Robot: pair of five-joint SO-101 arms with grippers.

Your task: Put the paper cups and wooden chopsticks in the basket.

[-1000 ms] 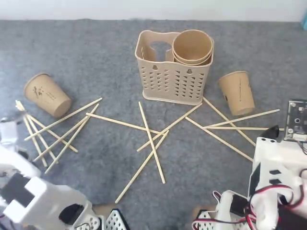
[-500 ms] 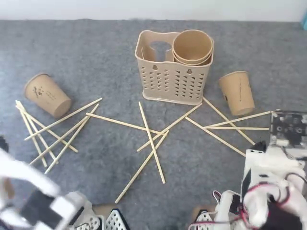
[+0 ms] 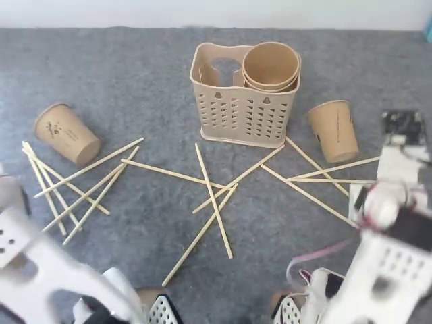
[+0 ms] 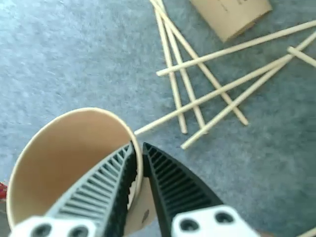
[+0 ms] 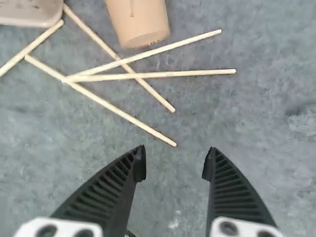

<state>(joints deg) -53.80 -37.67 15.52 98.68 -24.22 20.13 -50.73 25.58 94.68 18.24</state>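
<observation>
- Close to me on the left side, my left gripper [image 4: 138, 148] is squeezed tight on the rim of a paper cup [image 4: 64, 158]. One finger is inside the cup and one is outside.
- I see this held cup up above the grey mat [image 4: 59, 49]. Its open mouth faces the wrist camera.
- On the right side, my right gripper [image 5: 175, 158] has its fingers wide apart with nothing between them. It hangs over a bare bit of mat.
- Just past the held cup, the left chopsticks [image 4: 197, 74] lie crossed over each other on the mat.
- Just past my right gripper, the right chopsticks [image 5: 148, 75] lie crossed too.
- Between the two sides, the middle chopsticks [image 3: 212, 189] are spread out flat on the mat, in front of the basket.
- A bit farther on the left, the left cup [image 3: 66, 133] lies on its side, near the ends of the left chopsticks.
- Farther on the right, the right cup [image 3: 333, 129] lies on its side just beside the basket. Its bottom points back at me.
- Farthest away, the basket [image 3: 236, 115] stands upright on the mat.
- I can see the stacked cups [image 3: 270, 64] sitting upright in the right part of the basket, one inside the other.
</observation>
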